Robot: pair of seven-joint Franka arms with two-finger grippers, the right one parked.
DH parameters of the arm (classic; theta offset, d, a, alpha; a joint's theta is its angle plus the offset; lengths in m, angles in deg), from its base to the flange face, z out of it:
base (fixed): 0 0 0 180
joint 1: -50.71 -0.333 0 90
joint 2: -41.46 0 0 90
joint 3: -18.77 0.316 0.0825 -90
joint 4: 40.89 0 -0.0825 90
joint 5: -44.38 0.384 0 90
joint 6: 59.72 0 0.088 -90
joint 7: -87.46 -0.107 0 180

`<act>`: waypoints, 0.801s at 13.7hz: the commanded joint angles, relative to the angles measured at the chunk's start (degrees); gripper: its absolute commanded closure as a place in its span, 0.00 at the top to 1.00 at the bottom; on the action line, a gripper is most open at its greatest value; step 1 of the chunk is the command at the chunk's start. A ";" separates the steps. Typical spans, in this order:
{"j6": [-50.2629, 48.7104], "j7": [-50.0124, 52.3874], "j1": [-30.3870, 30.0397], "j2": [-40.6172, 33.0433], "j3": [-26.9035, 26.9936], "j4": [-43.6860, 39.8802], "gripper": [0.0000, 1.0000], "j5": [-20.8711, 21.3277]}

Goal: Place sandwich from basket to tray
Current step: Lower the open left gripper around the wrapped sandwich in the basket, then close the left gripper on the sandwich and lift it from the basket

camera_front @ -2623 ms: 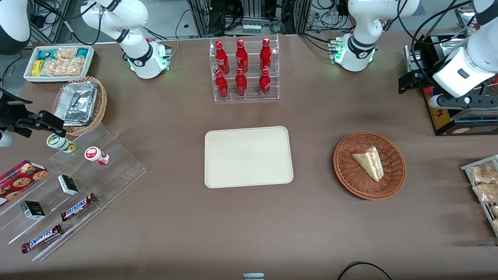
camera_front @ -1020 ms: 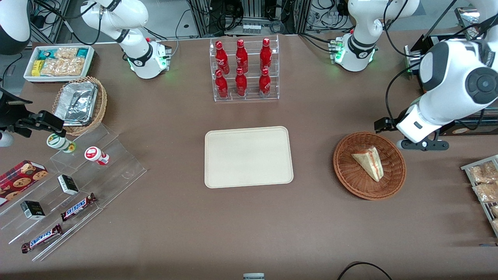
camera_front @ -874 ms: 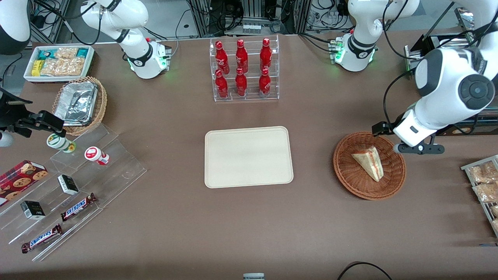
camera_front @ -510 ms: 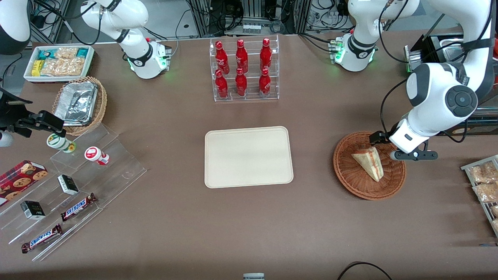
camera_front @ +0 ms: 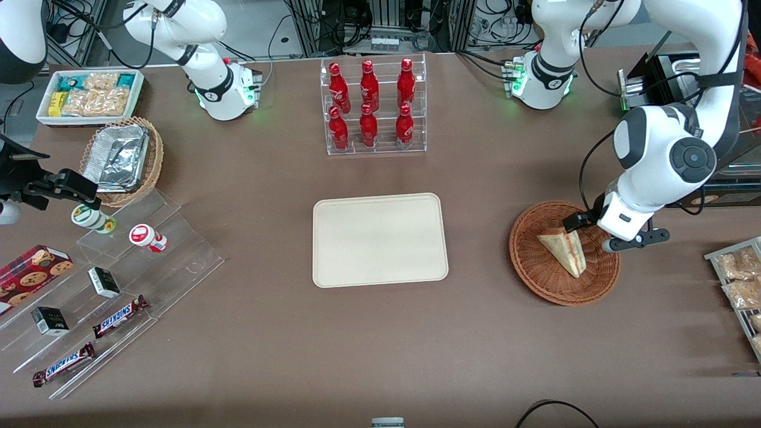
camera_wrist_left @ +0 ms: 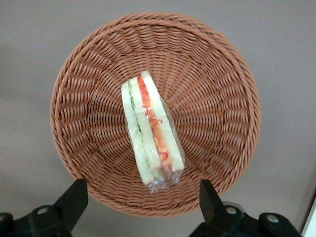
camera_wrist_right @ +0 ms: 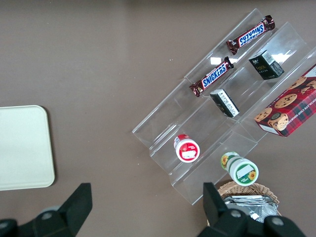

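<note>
Hovering above the basket (camera_front: 563,254), the gripper (camera_wrist_left: 140,202) has its two fingers (camera_wrist_left: 74,200) spread wide, pinching nothing; in the left wrist view they stand apart, one to each flank of the wrapped wedge below. One sandwich (camera_front: 565,251) lies inside the single reddish-brown basket, clear film around it, its red and green filling showing along the cut edge, and it touches no finger. From the front view the gripper sits at about one o'clock from the sandwich, over the basket's rim.

One cream tray (camera_front: 379,239) lies flat at nine o'clock from the basket, well apart from it, with bare brown table (camera_front: 475,333) between them. At twelve o'clock from the tray stands one clear rack holding six red bottles (camera_front: 370,104), three above three.

Toward the parked arm's end of the table there are two Snickers bars (camera_front: 119,316), two small dark boxes (camera_front: 104,282), one red cookie box (camera_front: 32,270), one red-lidded cup (camera_front: 146,237) and one green-lidded cup (camera_front: 92,217), all on clear stepped shelves. At twelve o'clock from those, a tan wicker basket (camera_front: 156,156) holds foil trays, and a white bin (camera_front: 89,94) holds snack packets. Nothing stands on the table between basket and tray.
</note>
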 commanded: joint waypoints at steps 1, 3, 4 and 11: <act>3.52 11.15 0.52 2.25 -0.08 0.16 1.00 -0.30; 5.54 16.46 0.52 3.39 -0.17 0.16 1.00 -0.31; 5.81 17.08 0.52 3.75 -0.17 0.16 1.00 -0.31; 5.73 22.18 1.48 6.73 -0.43 0.07 1.00 -0.66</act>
